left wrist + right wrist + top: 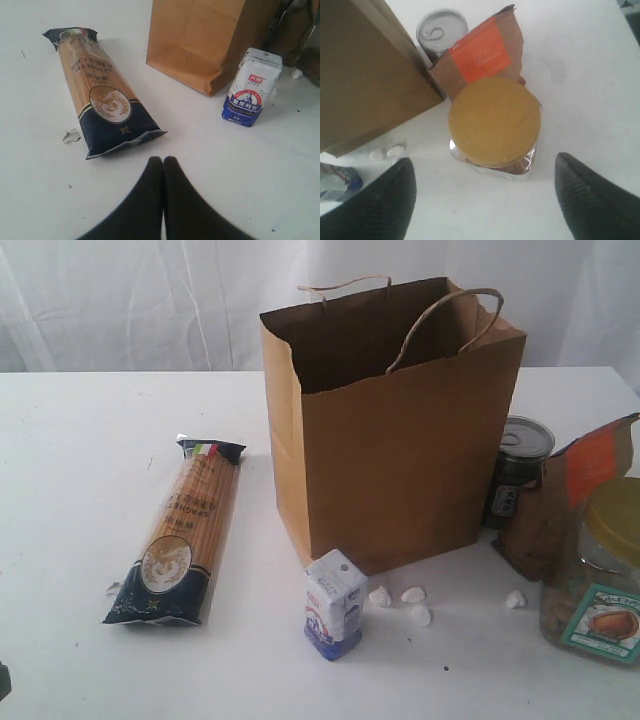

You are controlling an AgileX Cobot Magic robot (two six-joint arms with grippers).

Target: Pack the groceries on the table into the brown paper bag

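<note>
Exterior: we log brown paper bag upright mid-table, mouth open. Open room left of spaghetti packet. Yellow-lidded jar cut off at right edge.
Left wrist: left gripper pressed together, just beside packet end.
Right wrist: right gripper spread apart either side of jar lid. Tin can half hidden behind pouch.

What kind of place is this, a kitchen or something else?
Probably a staged test setup, not a kitchen: a plain white tabletop, a white curtain behind it, and a spaghetti packet laid beside a brown paper bag.
</note>
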